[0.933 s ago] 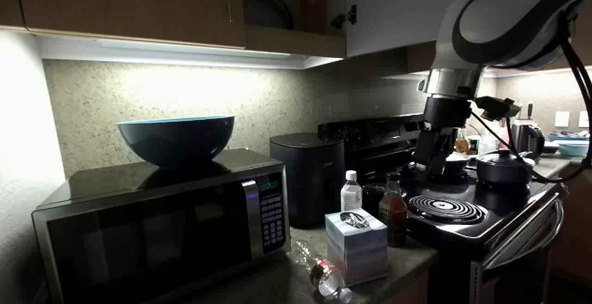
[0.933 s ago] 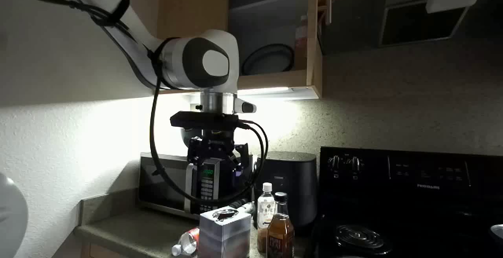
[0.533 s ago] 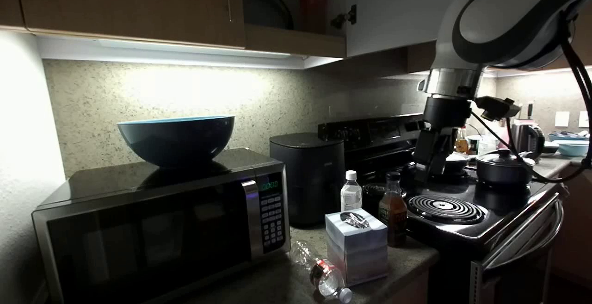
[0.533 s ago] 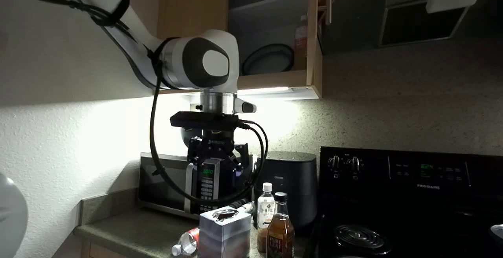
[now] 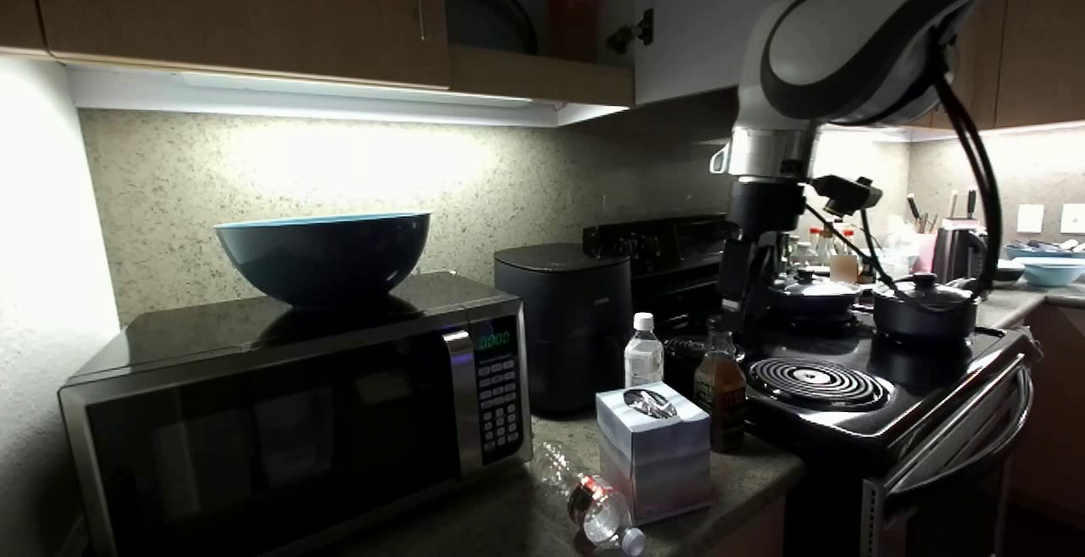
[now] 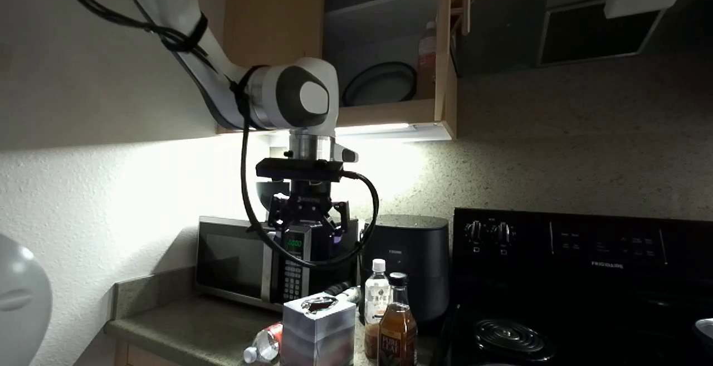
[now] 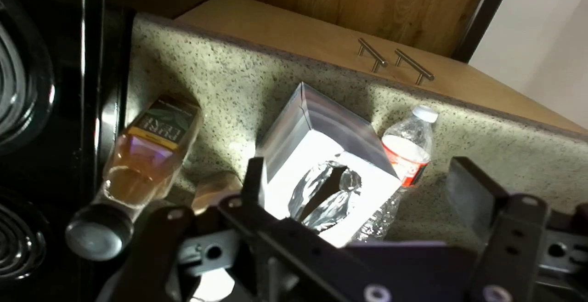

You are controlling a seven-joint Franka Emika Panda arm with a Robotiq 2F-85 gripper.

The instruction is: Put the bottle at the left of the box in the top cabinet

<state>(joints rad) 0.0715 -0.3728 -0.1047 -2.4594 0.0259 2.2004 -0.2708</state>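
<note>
Has the Robotiq gripper (image 7: 360,180) spread wide and pointing down, with a large space between the fingers (image 7: 469,197) and with nothing gripped there. In the wrist view, can see through this space, lower down, to the cube-shaped tissue box (image 7: 324,150), having an oval opening on top. Between two and three o'clock from this box, must note the clear plastic bottle (image 7: 406,152) of the task, with white cap and red label, lying on its side on the speckled counter (image 7: 519,150) and hidden partly by the box. Cannot tell if touching it. At nine o'clock from the box, can see an upright Pure Leaf bottle (image 7: 140,164) with amber liquid, next to the coil stove (image 7: 64,155). In an exterior view, can find the clear plastic bottle at eight o'clock from the box, and between three and four o'clock from the black microwave (image 5: 280,447), bearing a blue bowl (image 5: 322,260). In an exterior view, has the Franka Panda arm (image 6: 303,96) extended from eleven o'clock, with the gripper at twelve o'clock from the box. At one o'clock from the gripper, can look into the open top cabinet (image 6: 384,112), with a dark-rimmed round dish (image 6: 381,84) inside and, at two o'clock from it, a red-labelled bottle (image 6: 427,54).
</note>
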